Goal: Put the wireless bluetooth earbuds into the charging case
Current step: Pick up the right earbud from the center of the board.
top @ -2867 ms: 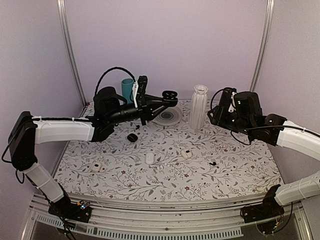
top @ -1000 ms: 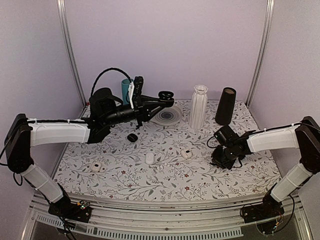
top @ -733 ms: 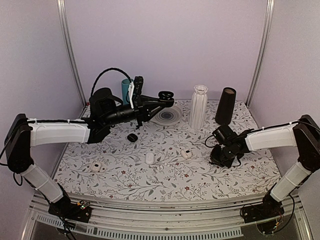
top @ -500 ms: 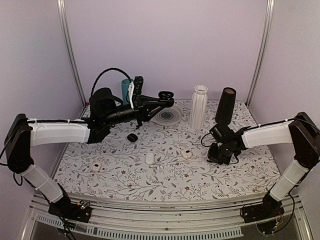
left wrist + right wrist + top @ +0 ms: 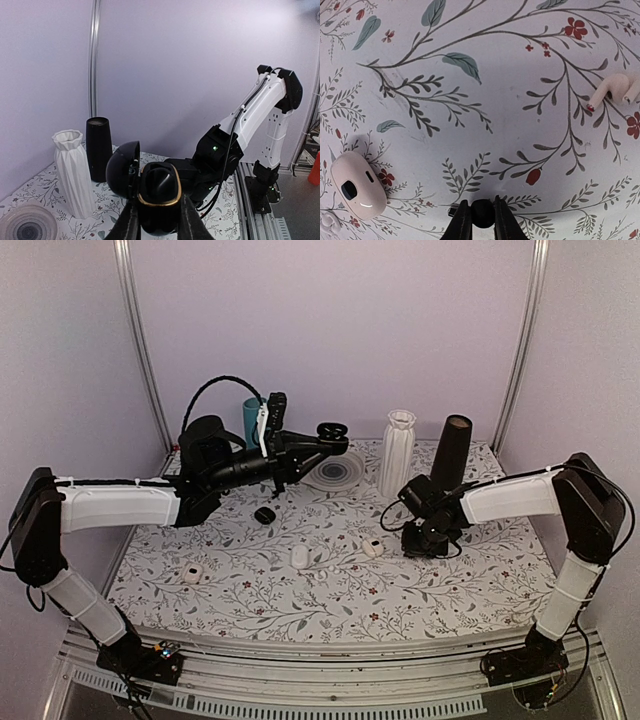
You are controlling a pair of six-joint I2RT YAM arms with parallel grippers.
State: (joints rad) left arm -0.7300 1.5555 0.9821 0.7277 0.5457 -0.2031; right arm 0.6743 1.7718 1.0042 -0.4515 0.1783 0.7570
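Observation:
My left gripper [image 5: 159, 222] is shut on a black charging case [image 5: 159, 192] with a gold rim, held in the air. Its lid [image 5: 121, 169] stands open to the left. The top view shows that case [image 5: 331, 431] raised above the back of the table. My right gripper [image 5: 481, 220] is shut on a small black earbud [image 5: 482, 211], low over the flowered tablecloth. In the top view the right gripper [image 5: 416, 546] points down at the table right of centre, and the earbud is hidden under it. A white earbud [image 5: 615, 89] lies on the cloth ahead to the right.
A white case [image 5: 359, 185] lies left of my right gripper. The table also holds a white vase [image 5: 397, 452], a black cylinder [image 5: 450, 452], a teal cup [image 5: 254, 418], a plate [image 5: 335, 472], a black case [image 5: 265, 514] and white cases [image 5: 300, 556], [image 5: 192, 573], [image 5: 373, 548].
The right arm came down to the table and has slid left along the cloth, its jaws now round the black earbud. The left arm holds still with the open case.

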